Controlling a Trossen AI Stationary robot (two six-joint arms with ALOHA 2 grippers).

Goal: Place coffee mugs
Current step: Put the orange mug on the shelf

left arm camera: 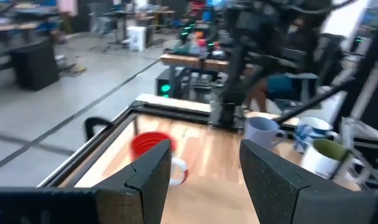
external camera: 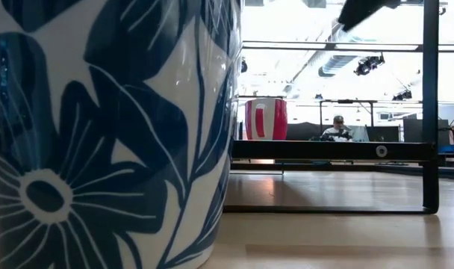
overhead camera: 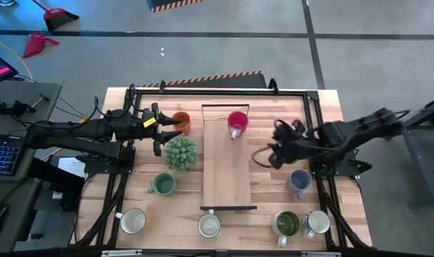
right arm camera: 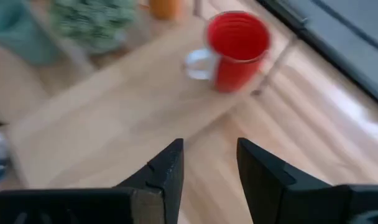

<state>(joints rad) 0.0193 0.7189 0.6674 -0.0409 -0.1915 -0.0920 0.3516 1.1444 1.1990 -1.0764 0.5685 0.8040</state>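
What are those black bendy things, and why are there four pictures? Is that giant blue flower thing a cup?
They are two robot arms with pinching grippers. One camera looks down from above, one sits low on the table, and one rides on each wrist. The left gripper is open beside the orange mug. The right gripper is open too, holding nothing. The red mug stands on a wooden board. The flowery thing looks like a mug right against the low camera. More mugs and a spiky plant sit around.

A pale wooden counter, smooth and matt, is seen; the glossy ceramic red mug is set on a lighter wood board.
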